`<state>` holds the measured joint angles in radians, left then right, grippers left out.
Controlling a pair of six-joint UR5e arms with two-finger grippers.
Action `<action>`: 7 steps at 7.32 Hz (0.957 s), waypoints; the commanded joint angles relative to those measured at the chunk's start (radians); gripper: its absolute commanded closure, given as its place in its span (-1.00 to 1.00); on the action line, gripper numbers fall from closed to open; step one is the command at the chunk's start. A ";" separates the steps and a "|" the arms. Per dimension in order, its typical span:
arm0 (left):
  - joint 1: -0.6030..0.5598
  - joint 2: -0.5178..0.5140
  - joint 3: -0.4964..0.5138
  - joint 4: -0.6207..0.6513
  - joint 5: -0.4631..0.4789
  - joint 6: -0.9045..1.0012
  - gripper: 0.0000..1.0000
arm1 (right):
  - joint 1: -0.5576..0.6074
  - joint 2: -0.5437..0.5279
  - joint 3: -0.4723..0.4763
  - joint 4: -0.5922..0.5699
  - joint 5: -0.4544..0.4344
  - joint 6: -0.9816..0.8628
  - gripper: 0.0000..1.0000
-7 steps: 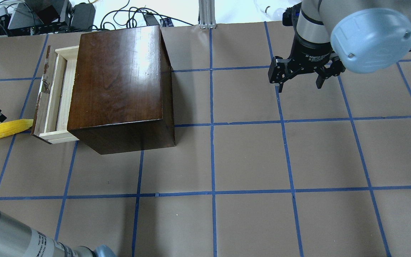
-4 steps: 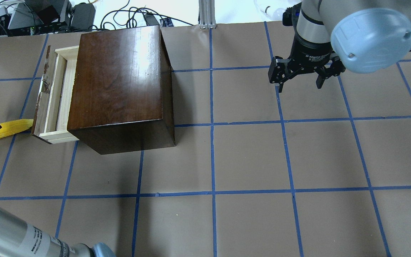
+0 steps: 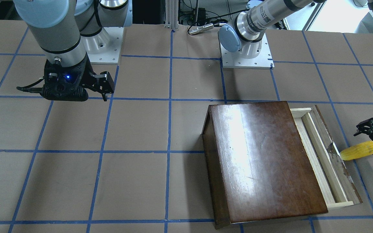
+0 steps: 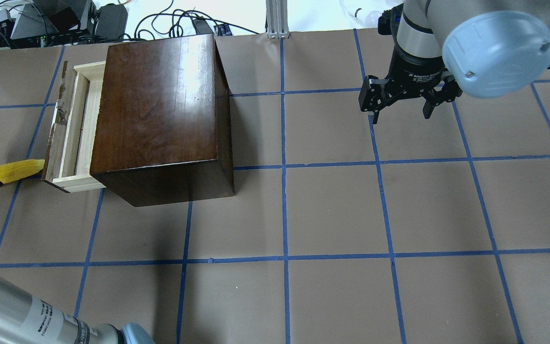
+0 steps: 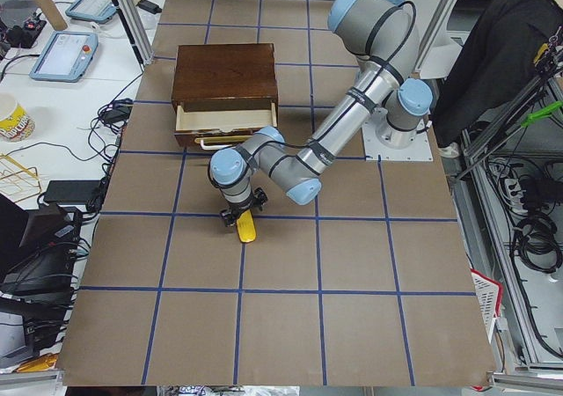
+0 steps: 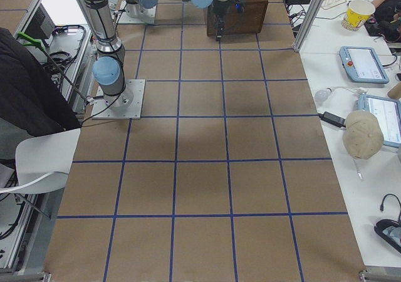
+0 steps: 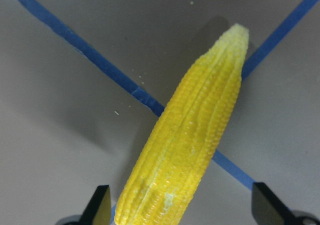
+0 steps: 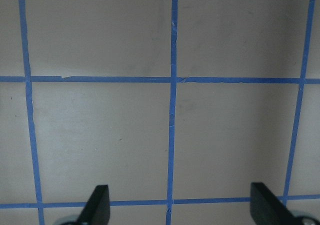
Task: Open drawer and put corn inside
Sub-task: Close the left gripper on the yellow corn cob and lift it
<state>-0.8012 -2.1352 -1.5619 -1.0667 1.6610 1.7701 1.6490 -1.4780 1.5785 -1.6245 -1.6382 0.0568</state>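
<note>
So the drawer (image 4: 67,138) sits partly pulled out — my left gripper (image 7: 182,207), jaws spread wide, straddles the corn (image 7: 195,135), nothing grasped or stowed yet.

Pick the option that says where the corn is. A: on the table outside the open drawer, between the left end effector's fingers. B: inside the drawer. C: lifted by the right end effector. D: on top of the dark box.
A: the corn lies on the table by the drawer front panel, the open left end effector straddling it.
</note>
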 commanded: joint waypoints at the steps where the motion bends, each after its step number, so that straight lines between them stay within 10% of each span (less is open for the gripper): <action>1: 0.000 -0.003 0.002 0.002 -0.007 0.136 -1.00 | 0.000 -0.001 0.000 0.000 0.000 0.000 -1.00; 7: 0.002 -0.035 -0.009 0.070 -0.078 0.292 -1.00 | 0.000 -0.001 0.000 0.000 0.000 0.000 -1.00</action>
<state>-0.7994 -2.1664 -1.5687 -1.0073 1.5810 2.0509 1.6490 -1.4784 1.5784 -1.6247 -1.6384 0.0568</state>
